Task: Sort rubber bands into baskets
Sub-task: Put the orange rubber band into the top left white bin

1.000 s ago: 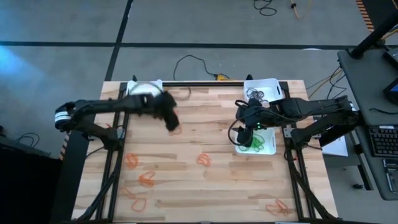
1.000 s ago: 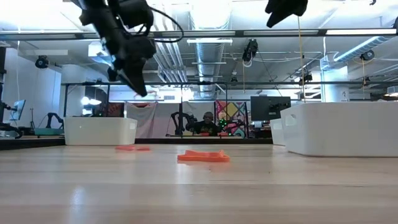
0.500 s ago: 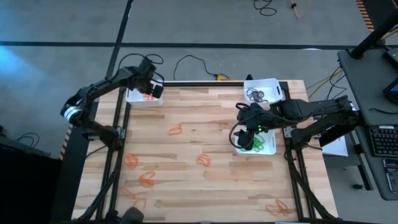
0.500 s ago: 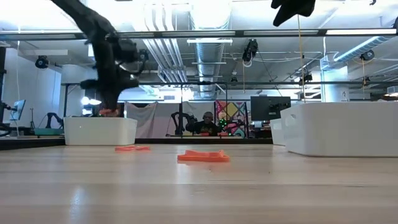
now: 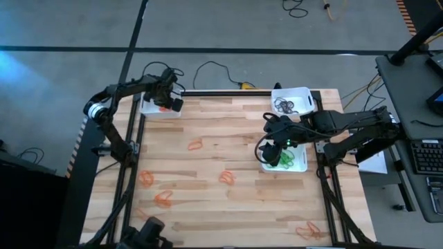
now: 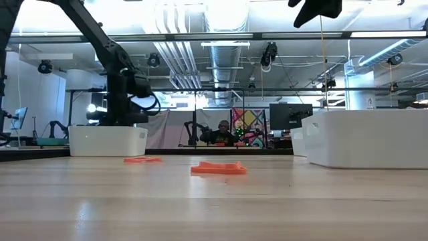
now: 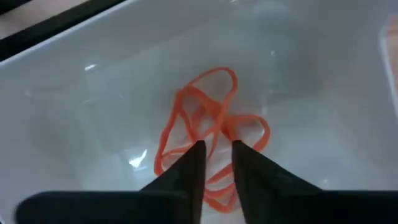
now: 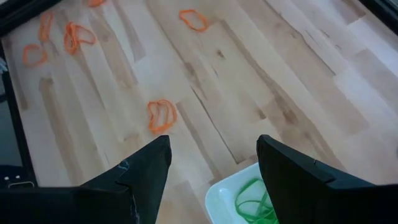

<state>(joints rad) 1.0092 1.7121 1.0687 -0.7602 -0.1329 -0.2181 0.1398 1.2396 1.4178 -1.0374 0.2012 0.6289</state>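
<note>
My left gripper (image 5: 166, 104) reaches down into the far-left white basket (image 5: 147, 108), which holds a tangle of orange rubber bands (image 7: 211, 124); its fingers are almost shut over the tangle (image 7: 217, 158). My right gripper (image 5: 271, 149) is open and empty, raised above the table beside the basket of green bands (image 5: 296, 162), whose corner shows in the right wrist view (image 8: 249, 199). A third basket (image 5: 291, 101) at the far right holds dark bands. Loose orange bands (image 5: 196, 145) (image 5: 227, 178) lie on the table. My left gripper comes from above, pointing down into the basket. Its two fingertips (image 7: 194, 155) stand close on either side of a strand of the orange tangle (image 7: 216, 132). The tangle lies on the basket floor. I cannot tell for sure whether the strand is pinched.
More orange bands lie toward the near left (image 5: 146, 178) (image 5: 163, 199) and the near right corner (image 5: 308, 230). In the low view two orange bands (image 6: 218, 168) (image 6: 142, 159) lie between the left basket (image 6: 107, 140) and the right basket (image 6: 368, 137). A person sits in the room behind.
My left gripper has gone from above the middle of the table toward the far left corner and down into the far-left basket, with orange showing at its tips on the way. My right gripper has kept still.
</note>
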